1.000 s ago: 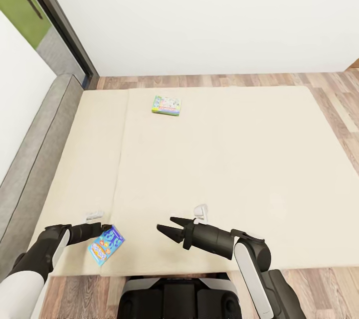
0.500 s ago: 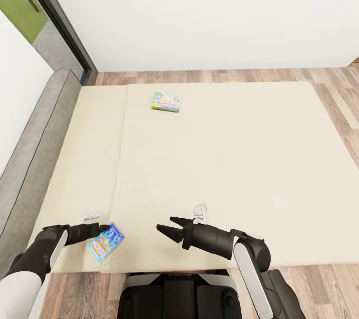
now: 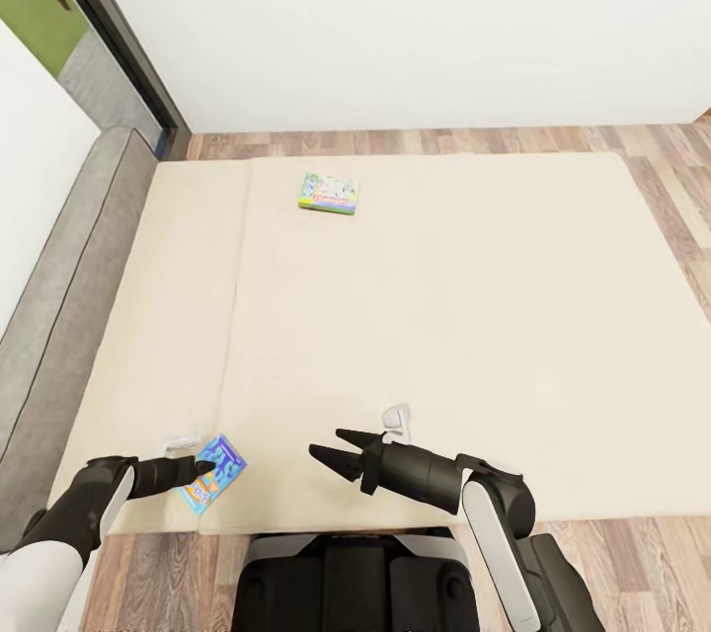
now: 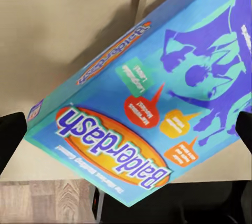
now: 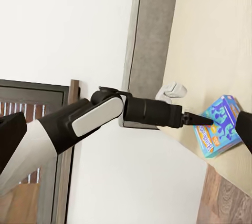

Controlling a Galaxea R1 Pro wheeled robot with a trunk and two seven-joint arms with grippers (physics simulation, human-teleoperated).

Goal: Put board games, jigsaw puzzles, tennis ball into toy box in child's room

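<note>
Our left pincer clamps the blue board game at the bed edge for lifting; the right pincer hangs apart, free.

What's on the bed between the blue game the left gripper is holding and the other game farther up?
Nothing: in the head view, only bare beige mattress lies between the blue game and the green-edged game.

Matt beige cloth bed, glossy printed cardboard board game, wood-plank floor, matt black claw
</note>
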